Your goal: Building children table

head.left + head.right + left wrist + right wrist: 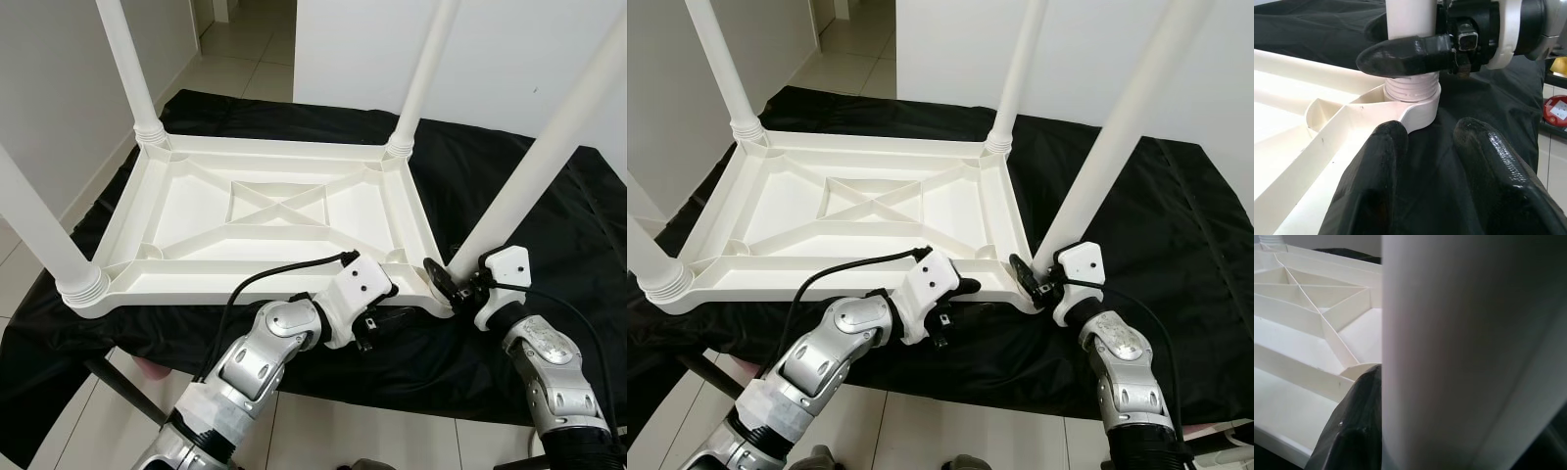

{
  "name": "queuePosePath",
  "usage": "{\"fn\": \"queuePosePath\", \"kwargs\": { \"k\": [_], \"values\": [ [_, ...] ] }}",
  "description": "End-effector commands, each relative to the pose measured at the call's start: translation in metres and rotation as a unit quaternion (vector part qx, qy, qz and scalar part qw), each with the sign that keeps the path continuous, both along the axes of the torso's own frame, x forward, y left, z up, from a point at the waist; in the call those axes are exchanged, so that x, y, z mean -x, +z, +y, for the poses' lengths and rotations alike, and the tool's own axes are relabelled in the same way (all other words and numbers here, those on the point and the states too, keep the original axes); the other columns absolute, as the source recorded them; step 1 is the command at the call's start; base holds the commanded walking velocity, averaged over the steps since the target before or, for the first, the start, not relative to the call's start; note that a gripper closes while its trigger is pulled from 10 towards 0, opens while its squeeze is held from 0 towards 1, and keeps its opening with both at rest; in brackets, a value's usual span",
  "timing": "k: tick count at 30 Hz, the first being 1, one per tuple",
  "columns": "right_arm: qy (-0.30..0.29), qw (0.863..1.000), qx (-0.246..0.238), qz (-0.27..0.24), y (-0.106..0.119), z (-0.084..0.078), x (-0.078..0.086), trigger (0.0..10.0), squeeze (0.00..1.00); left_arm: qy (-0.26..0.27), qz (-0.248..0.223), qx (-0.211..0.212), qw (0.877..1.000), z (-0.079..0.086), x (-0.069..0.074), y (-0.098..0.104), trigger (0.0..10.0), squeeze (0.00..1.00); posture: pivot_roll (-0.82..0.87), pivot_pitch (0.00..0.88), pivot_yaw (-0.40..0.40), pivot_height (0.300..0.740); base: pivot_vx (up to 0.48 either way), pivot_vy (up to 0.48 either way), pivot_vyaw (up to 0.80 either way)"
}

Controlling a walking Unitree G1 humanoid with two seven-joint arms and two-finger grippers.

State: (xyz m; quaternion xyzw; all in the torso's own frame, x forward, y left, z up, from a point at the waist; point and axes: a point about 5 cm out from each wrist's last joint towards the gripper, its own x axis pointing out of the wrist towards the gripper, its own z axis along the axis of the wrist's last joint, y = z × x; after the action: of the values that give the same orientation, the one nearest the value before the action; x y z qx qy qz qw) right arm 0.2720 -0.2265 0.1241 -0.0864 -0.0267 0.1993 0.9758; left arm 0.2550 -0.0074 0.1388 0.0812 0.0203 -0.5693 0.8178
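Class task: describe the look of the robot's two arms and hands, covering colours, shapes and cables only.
Both arms are jointed silver metal with rounded segments. Each ends in a white, boxy wrist housing with small dark screw holes. A black cable loops from each housing back along the arm. The left hand and right hand each have two long, glossy black fingers with rounded tips.

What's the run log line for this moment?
table top upside down on black cloth | right end effector grips near-right leg | left end effector open at edge
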Motion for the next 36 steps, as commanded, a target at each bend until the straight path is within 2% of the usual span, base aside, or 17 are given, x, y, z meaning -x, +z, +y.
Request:
{"fn": "queuePosePath", "kwargs": {
  "k": [1, 3, 4, 6, 7, 11, 18, 22, 24, 27, 28, 29, 30, 32, 33, 34, 36],
  "values": [
    [0.010, 0.999, 0.018, 0.024, -0.010, 0.001, 0.004, 0.0, 0.00, -0.021, 0.001, -0.004, 1.000, -0.003, 0.002, -0.001, 10.0, 0.00, 0.02, 0.000, -0.038, 0.740, 0.000, 0.000, 0.00],
    [0.002, 1.000, 0.008, 0.028, -0.013, 0.000, 0.005, 0.0, 0.00, -0.021, 0.000, -0.003, 1.000, -0.003, 0.001, -0.001, 10.0, 0.00, 0.02, 0.000, -0.039, 0.740, 0.000, 0.000, 0.00],
    [-0.001, 1.000, 0.003, 0.030, -0.014, 0.000, 0.006, 0.9, 0.00, -0.022, -0.001, -0.002, 1.000, -0.004, 0.001, -0.001, 10.0, 0.00, 0.02, 0.001, -0.039, 0.740, 0.000, 0.000, 0.00],
    [-0.003, 1.000, 0.000, 0.030, -0.015, 0.000, 0.006, 0.9, 0.00, -0.022, -0.001, -0.001, 1.000, -0.004, 0.002, -0.001, 10.0, 0.00, 0.02, 0.002, -0.039, 0.740, 0.000, 0.000, 0.00],
    [-0.011, 0.999, -0.009, 0.032, -0.016, 0.000, 0.007, 10.0, 0.00, -0.022, -0.002, -0.001, 1.000, -0.004, 0.002, -0.001, 10.0, 0.00, 0.02, 0.004, -0.041, 0.740, 0.000, 0.000, 0.00],
    [-0.041, 0.998, -0.030, 0.040, -0.020, 0.005, 0.009, 10.0, 0.00, -0.024, -0.002, 0.001, 1.000, -0.005, 0.003, -0.001, 10.0, 0.00, 0.01, 0.006, -0.041, 0.740, 0.000, 0.000, 0.00],
    [-0.115, 0.992, -0.028, 0.047, -0.026, 0.012, 0.009, 10.0, 0.00, -0.026, -0.002, 0.003, 1.000, -0.006, 0.003, -0.001, 10.0, 0.00, 0.01, 0.004, -0.047, 0.740, 0.000, 0.000, 0.00],
    [-0.186, 0.979, -0.059, 0.051, -0.027, 0.028, 0.010, 10.0, 0.00, -0.023, -0.003, 0.003, 1.000, -0.005, 0.001, 0.000, 10.0, 0.00, 0.00, 0.000, -0.048, 0.740, 0.000, 0.000, 0.00],
    [-0.186, 0.979, -0.059, 0.051, -0.027, 0.028, 0.010, 10.0, 0.00, -0.023, -0.003, 0.003, 1.000, -0.005, 0.001, 0.000, 10.0, 0.00, 0.00, 0.000, -0.048, 0.740, 0.000, 0.000, 0.00],
    [-0.255, 0.962, -0.082, 0.056, -0.028, 0.040, 0.012, 10.0, 0.00, -0.021, -0.006, 0.002, 1.000, -0.004, 0.000, 0.000, 10.0, 0.00, 0.01, 0.000, -0.052, 0.740, 0.000, 0.000, 0.00],
    [-0.255, 0.962, -0.082, 0.056, -0.028, 0.040, 0.012, 10.0, 0.00, -0.021, -0.006, 0.002, 1.000, -0.004, 0.000, 0.000, 10.0, 0.00, 0.01, 0.000, -0.052, 0.740, 0.000, 0.000, 0.00],
    [-0.291, 0.951, -0.088, 0.058, -0.029, 0.045, 0.014, 10.0, 0.00, -0.020, -0.006, 0.002, 1.000, -0.004, -0.001, 0.000, 10.0, 0.00, 0.00, 0.000, -0.055, 0.740, 0.000, 0.000, 0.00],
    [-0.291, 0.951, -0.088, 0.058, -0.029, 0.045, 0.014, 10.0, 0.00, -0.020, -0.006, 0.002, 1.000, -0.004, -0.001, 0.000, 10.0, 0.00, 0.00, 0.000, -0.055, 0.740, 0.000, 0.000, 0.00],
    [-0.361, 0.924, -0.108, 0.067, -0.029, 0.053, 0.017, 10.0, 0.00, -0.018, -0.009, 0.001, 1.000, -0.002, -0.003, 0.000, 10.0, 0.00, 0.01, 0.000, -0.057, 0.740, 0.000, 0.000, 0.00],
    [-0.361, 0.924, -0.108, 0.067, -0.029, 0.053, 0.017, 10.0, 0.00, -0.018, -0.009, 0.001, 1.000, -0.002, -0.003, 0.000, 10.0, 0.00, 0.01, 0.000, -0.057, 0.740, 0.000, 0.000, 0.00],
    [-0.386, 0.913, -0.114, 0.068, -0.029, 0.054, 0.019, 10.0, 0.00, -0.018, -0.010, 0.000, 1.000, -0.002, -0.004, 0.000, 10.0, 0.00, 0.01, 0.000, -0.059, 0.740, 0.000, 0.000, 0.00],
    [-0.384, 0.912, -0.125, 0.071, -0.027, 0.061, 0.019, 10.0, 0.00, -0.012, -0.013, 0.001, 1.000, -0.001, -0.007, 0.001, 10.0, 0.00, 0.00, 0.000, -0.058, 0.740, 0.000, 0.000, 0.00]
  ]
}}
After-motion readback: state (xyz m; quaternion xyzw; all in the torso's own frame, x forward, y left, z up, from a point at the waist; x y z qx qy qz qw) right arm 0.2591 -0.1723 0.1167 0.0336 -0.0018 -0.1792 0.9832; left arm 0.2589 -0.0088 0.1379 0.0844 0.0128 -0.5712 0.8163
